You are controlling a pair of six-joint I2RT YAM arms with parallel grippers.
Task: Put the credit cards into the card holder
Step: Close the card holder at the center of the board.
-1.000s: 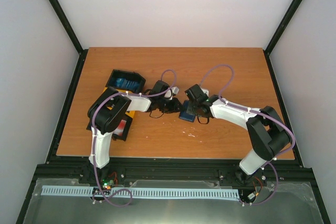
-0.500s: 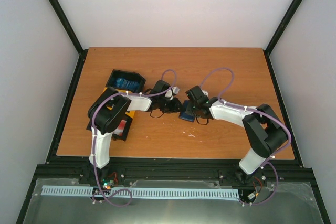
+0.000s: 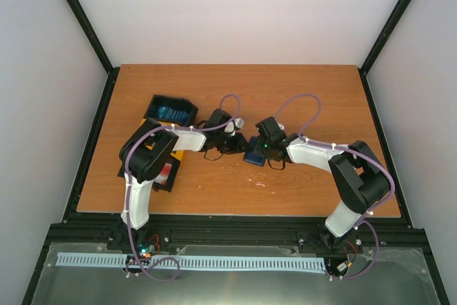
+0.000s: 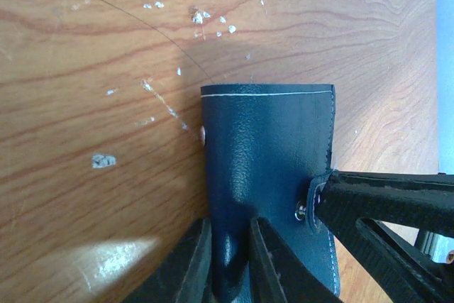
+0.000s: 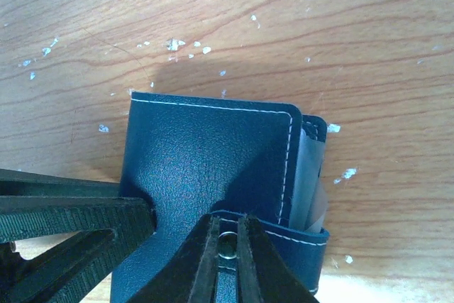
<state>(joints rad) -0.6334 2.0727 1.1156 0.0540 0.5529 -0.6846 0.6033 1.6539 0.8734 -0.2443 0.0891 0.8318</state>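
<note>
The dark navy card holder (image 3: 253,153) lies folded on the table between both grippers. In the left wrist view the card holder (image 4: 273,154) stands out ahead, and my left gripper (image 4: 230,230) is shut on its folded edge. In the right wrist view the card holder (image 5: 202,161) shows white stitching, with clear plastic sleeves showing at its right side. My right gripper (image 5: 228,223) is shut on the holder's snap strap (image 5: 227,245). In the top view the left gripper (image 3: 237,145) and the right gripper (image 3: 263,151) meet at the holder.
A black box (image 3: 171,111) with blue cards stands at the back left. A black-and-yellow tray (image 3: 158,176) holding a white card with a red blotch (image 3: 166,173) lies under the left arm. White specks (image 4: 206,19) dot the wood.
The right gripper has shifted slightly to the right. The left arm and the holder have hardly moved.
</note>
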